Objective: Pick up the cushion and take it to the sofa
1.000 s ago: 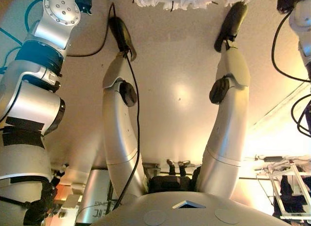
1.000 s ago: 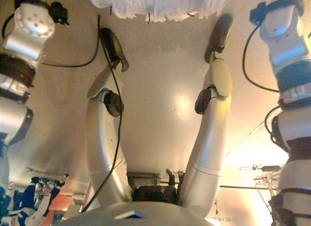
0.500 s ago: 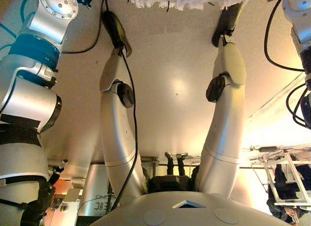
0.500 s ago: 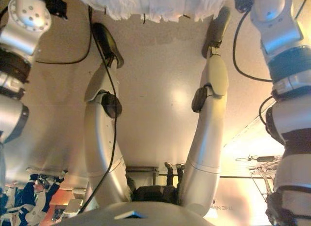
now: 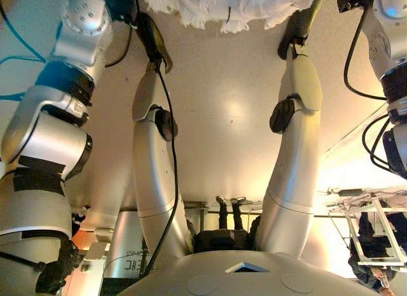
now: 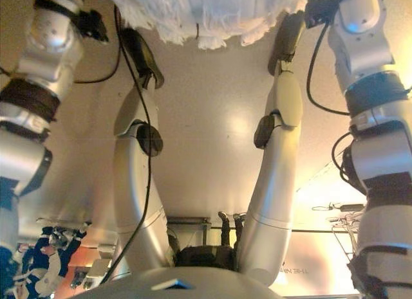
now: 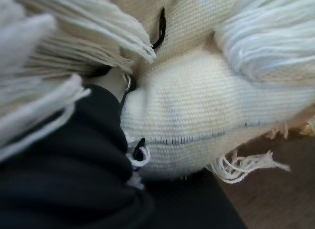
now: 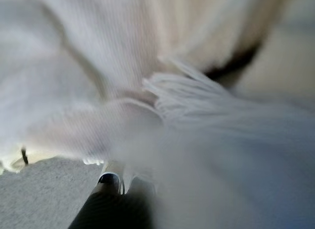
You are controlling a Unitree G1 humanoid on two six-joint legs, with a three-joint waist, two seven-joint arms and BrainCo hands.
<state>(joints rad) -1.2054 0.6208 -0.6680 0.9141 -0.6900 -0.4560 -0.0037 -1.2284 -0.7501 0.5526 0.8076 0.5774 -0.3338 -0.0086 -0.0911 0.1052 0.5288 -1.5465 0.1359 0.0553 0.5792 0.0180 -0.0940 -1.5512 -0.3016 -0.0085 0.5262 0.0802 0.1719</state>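
Both robot hands are buried in the cushion (image 5: pixel 232 6), so whether their fingers are wide, narrow or clamped cannot be told. From the head cameras the cushion is a white, shaggy, fringed mass at 12 o'clock, running off the upper edge, with a silver-grey arm rising to it at 10 o'clock and another at 2 o'clock; neither hand shows there past the fringe.

In the left wrist view the left robot hand (image 7: pixel 69 160) shows only as its dark ribbed cover, pressed up against the cushion's cream woven cloth, where a stitched seam and loose thread tassels lie beside it. In the right wrist view the right robot hand (image 8: pixel 109 182) shows as little more than one dark fingertip under a heap of pale fringe that touches it and hides the rest.

Below the cushion lies a pale beige floor (image 5: pixel 222 118).
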